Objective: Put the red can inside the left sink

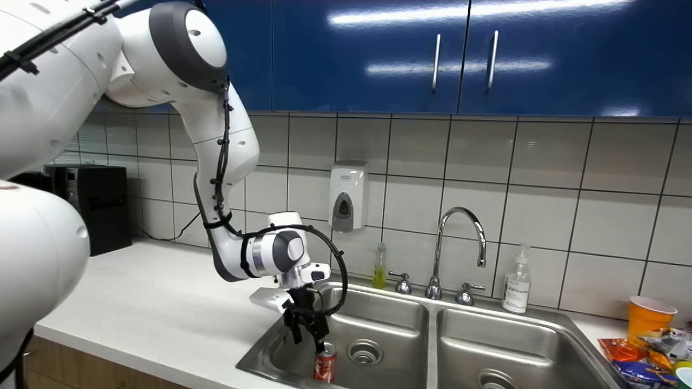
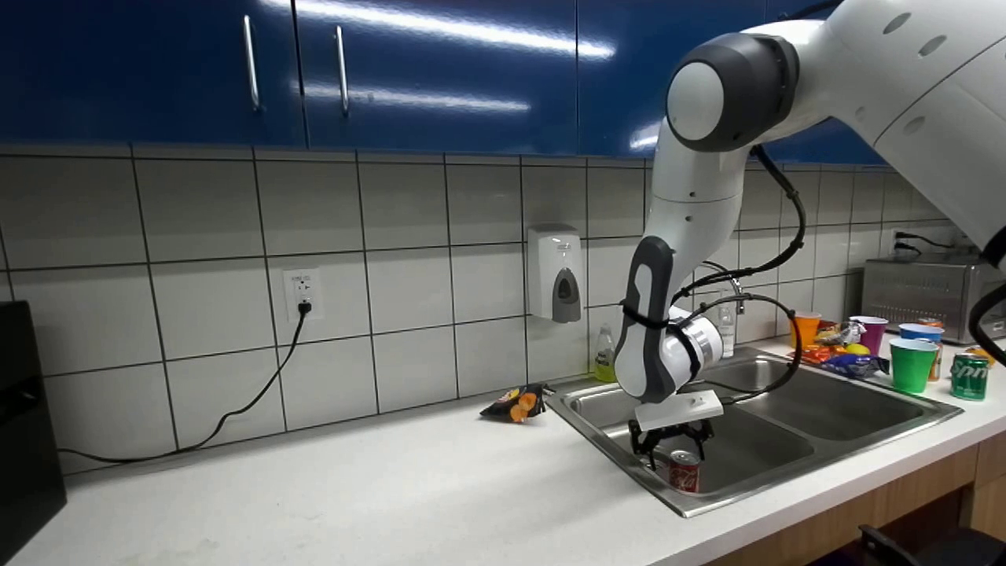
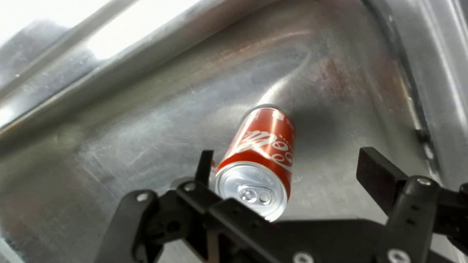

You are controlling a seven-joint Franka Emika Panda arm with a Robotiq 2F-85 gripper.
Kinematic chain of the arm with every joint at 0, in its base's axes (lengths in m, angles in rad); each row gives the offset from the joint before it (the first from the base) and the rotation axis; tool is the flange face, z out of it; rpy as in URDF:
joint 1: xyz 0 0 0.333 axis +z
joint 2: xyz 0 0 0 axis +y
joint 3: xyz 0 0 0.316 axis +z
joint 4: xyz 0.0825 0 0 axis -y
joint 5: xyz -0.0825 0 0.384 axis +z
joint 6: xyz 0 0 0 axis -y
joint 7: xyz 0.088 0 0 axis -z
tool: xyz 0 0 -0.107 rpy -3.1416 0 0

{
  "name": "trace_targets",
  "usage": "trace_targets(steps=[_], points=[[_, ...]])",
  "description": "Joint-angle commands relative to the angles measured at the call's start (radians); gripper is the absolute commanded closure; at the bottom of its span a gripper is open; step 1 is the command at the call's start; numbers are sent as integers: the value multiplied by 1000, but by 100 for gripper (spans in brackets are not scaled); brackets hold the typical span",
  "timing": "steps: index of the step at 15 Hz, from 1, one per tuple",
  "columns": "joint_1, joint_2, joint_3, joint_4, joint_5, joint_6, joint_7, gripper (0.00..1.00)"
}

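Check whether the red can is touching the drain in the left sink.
Apart. An exterior view shows it: the red can stands in the left sink, and a plain gap separates the can from the drain.

In the wrist view you see the small red cylindrical drink can, with pale lettering and a silvery top, near the middle. It stands upright inside the left-hand rectangular stainless steel basin; at bottom centre in an exterior view, you see it in the basin's lower left part.
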Motion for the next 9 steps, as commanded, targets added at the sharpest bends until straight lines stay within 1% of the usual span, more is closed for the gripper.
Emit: trace_targets(steps=[1, 7, 9], points=[[37, -95, -40, -70, -33, -29, -2, 0], [86, -204, -105, -119, -115, -56, 15, 0], [95, -242, -113, -132, -152, -64, 24, 0]])
